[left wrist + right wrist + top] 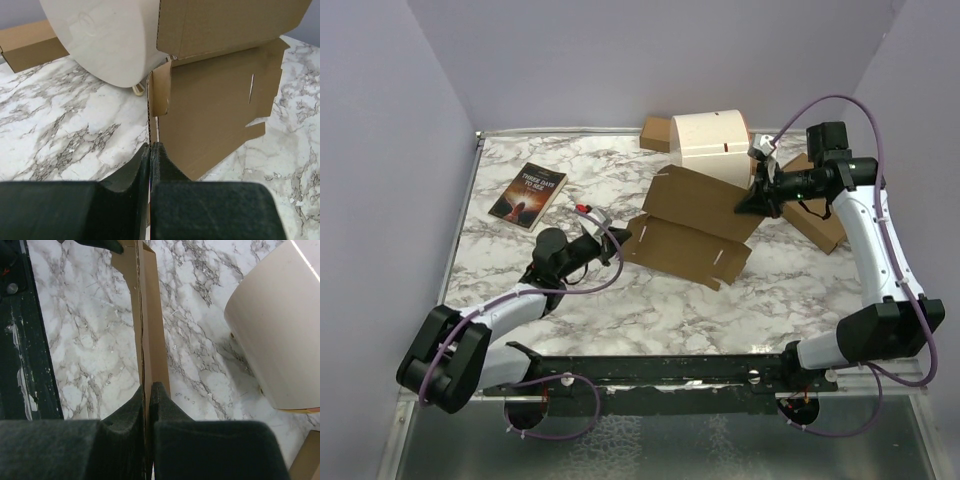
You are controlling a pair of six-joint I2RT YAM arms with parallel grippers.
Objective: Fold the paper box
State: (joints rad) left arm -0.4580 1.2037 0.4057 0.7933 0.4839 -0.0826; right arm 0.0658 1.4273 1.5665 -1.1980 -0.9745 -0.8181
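The left gripper [150,148] and right gripper [148,388] each clamp tight on opposite edges of the flat brown die-cut cardboard paper box [692,222], which sits mid-table with its rear panel tilted up. It looks light and thin, likely stiff across panels but bending at creases, so it is best held at the edges, beside a fold.

I see plain lavender walls [650,50] closing in the grey-veined white marble table [520,320] behind it and on both sides. A scuffed black rail [660,372] runs along the table's near edge, with a dull metal sheet [720,450] beyond that. Light falls evenly on the table.
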